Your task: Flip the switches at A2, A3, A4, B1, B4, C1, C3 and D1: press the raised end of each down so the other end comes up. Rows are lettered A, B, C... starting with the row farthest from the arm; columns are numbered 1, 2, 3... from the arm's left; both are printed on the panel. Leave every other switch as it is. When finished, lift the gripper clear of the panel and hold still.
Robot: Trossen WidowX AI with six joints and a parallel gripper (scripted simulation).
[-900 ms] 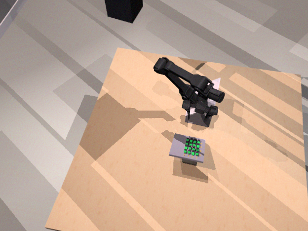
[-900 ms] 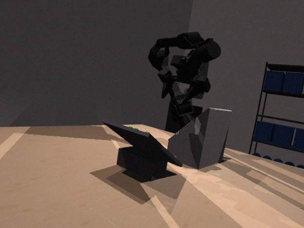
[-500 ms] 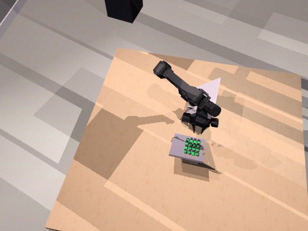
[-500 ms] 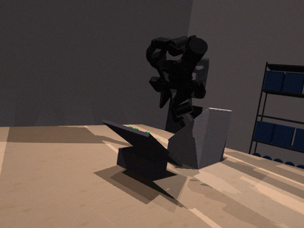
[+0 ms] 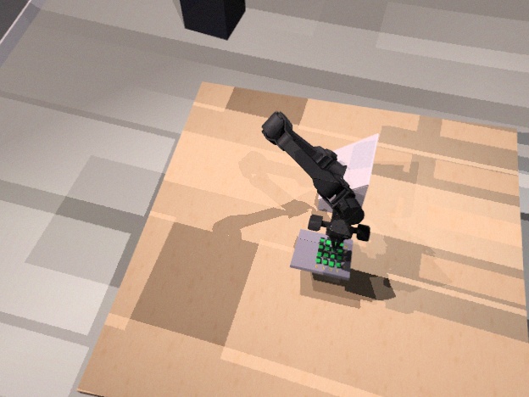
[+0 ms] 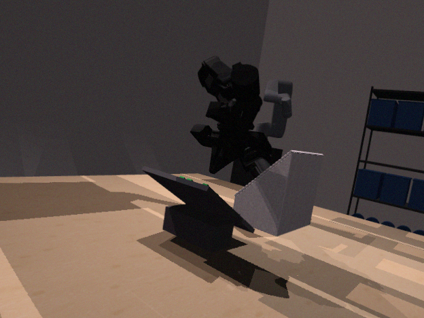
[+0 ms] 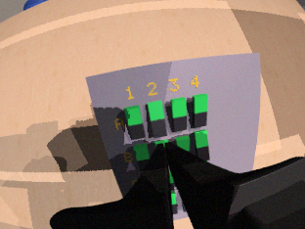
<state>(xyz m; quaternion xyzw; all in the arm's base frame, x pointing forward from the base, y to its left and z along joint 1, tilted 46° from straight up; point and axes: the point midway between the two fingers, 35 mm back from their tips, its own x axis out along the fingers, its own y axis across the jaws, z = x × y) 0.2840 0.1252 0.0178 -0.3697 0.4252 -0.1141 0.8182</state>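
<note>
Wrist view has the hand [image 7: 166, 148] with its fingers pinched together on nothing, making one dark wedge-shaped poker, and the tip sits over row B somewhere around columns 2 and 3. The panel [image 7: 229, 93] is a flat lilac-grey slab with yellow column numbers printed along its far edge, and the switches [image 7: 156, 118] are chunky little rockers, bright green on one end and dark on the other, all smooth and blocky. Just ahead of the fingertips is row A, all four in plain sight; everything behind the tip is covered by the hand itself. I honestly can't tell if the tip is touching a rocker yet or just hovering, since the top view is too small to settle it. From the exterior view the panel is tilted up on a dark wedge base [image 6: 198, 222] sitting on the wood-grain bench [image 6: 85, 266]. My take: to do this well, nudge forward to A2, come down square on the raised end only, and keep the narrow tip centred so it doesn't clip a neighbour.
</note>
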